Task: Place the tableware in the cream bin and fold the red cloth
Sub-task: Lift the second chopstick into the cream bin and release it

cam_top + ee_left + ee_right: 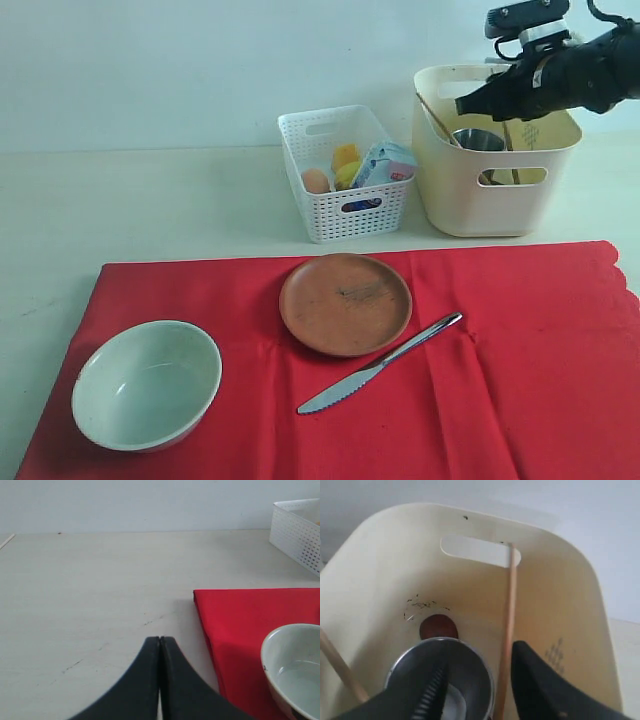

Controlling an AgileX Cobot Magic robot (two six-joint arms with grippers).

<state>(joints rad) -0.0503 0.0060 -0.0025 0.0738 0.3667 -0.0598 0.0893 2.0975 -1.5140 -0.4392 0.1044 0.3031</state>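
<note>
Table [150, 210], red cloth [540, 380], perhaps lettered carton [385, 165]

Red cloth [520, 340] spread flat on a pale table [150, 200]. It bears a pale green-white bowl [147, 385] near its front left corner, a terracotta plate [345, 303] at centre, and a metal knife [380, 363] lying diagonally just beside the plate. Behind the cloth stand a white lattice basket [330, 215] holding food items and the cream bin [470, 200] containing a steel cup [478, 140]. The dark right arm [570, 75] is above the bin.
</note>
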